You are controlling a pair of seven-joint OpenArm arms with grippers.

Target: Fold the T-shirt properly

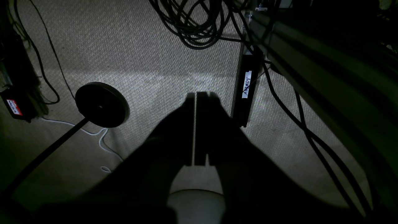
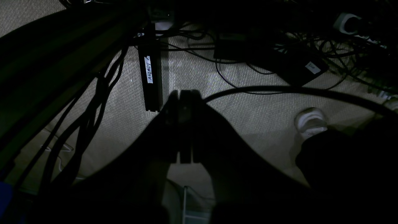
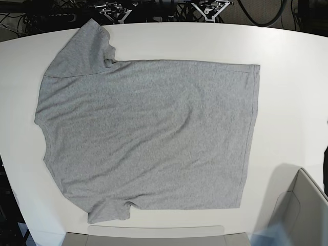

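Both my left gripper point(image 1: 196, 96) and right gripper point(image 2: 180, 95) are closed, empty, beside the table point(image 3: 287, 77). Folding not started; next I must reach the flat T-shirt point(image 3: 148, 133).

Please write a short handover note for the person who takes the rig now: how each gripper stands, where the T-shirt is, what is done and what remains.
Left gripper: shut, holding nothing, hanging over the carpet floor beside the table.
Right gripper: shut, holding nothing, also over the floor among cables.
T-shirt: spread flat on the white table, plain grey side up, both sleeves out, hem toward the base view's right.
Done: shirt laid out, only light wrinkles.
Left: every fold; neither arm is over the table yet.
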